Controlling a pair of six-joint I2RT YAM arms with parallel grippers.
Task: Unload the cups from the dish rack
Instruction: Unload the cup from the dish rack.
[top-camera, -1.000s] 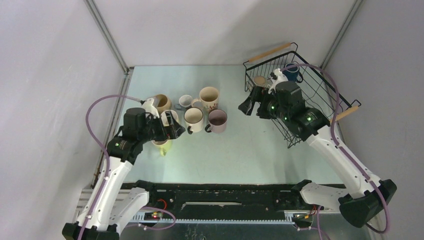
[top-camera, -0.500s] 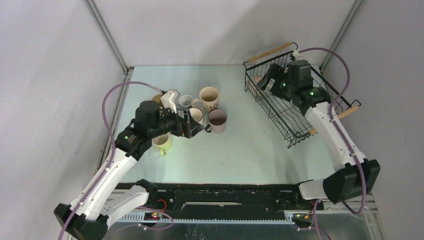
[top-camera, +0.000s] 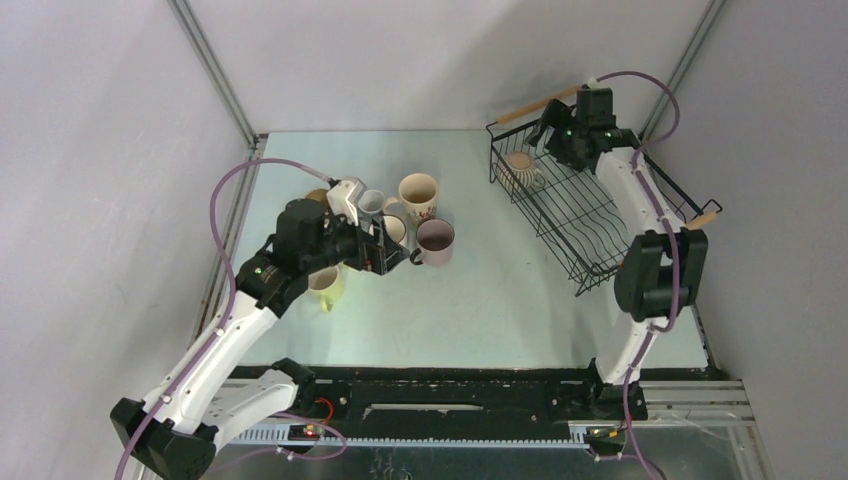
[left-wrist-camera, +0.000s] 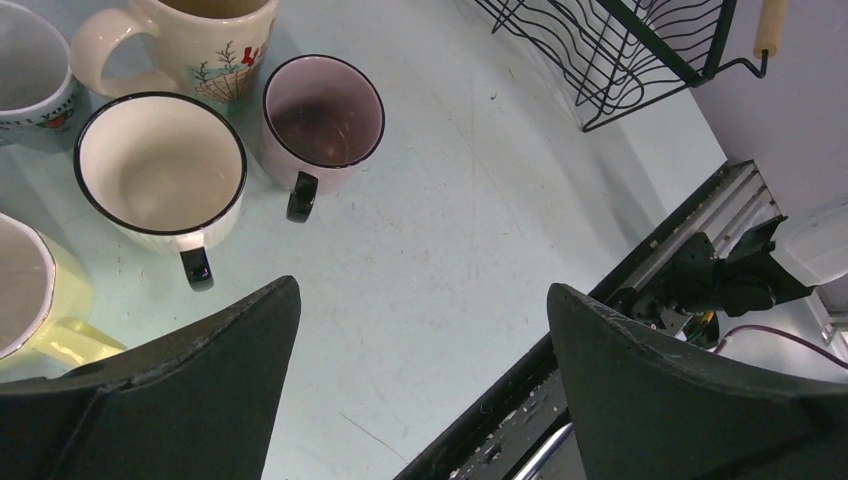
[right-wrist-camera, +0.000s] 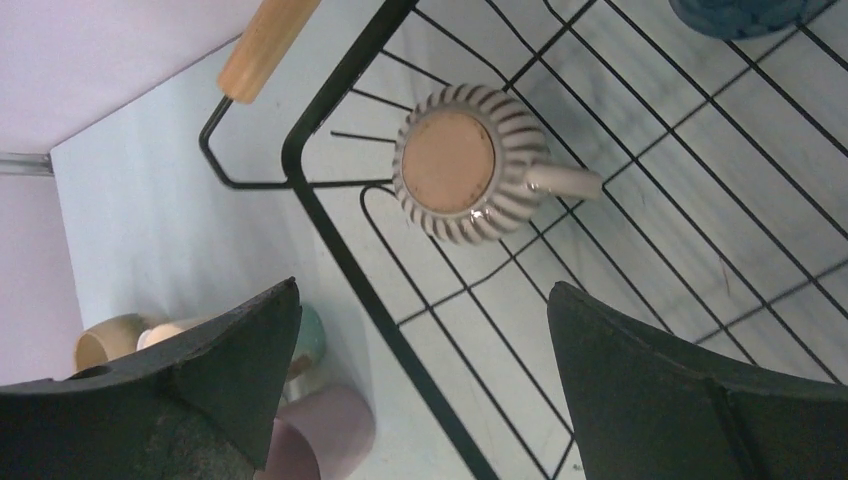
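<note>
The black wire dish rack (top-camera: 610, 225) stands at the right; it also shows in the right wrist view (right-wrist-camera: 330, 215). A ribbed beige cup (top-camera: 521, 168) lies bottom-up in its far end (right-wrist-camera: 465, 165). A dark blue cup (right-wrist-camera: 735, 10) sits beside it. On the table stand floral (top-camera: 418, 193), white (top-camera: 371, 203), mauve-pink (top-camera: 436, 238), cream (left-wrist-camera: 160, 172), yellow-green (top-camera: 325, 285) and tan (top-camera: 318, 195) cups. My left gripper (top-camera: 388, 258) hovers open and empty over the cup group (left-wrist-camera: 420, 380). My right gripper (top-camera: 553, 132) is open and empty above the rack's far end (right-wrist-camera: 420, 380).
The rack's two wooden handles are at its far end (top-camera: 540, 104) and its near right (top-camera: 695, 225). Grey walls close in the table on three sides. The black base rail (left-wrist-camera: 600, 330) runs along the near edge.
My right arm has swung from the rack's near left side back to above its far end. My left gripper has shifted right over the cup group.
</note>
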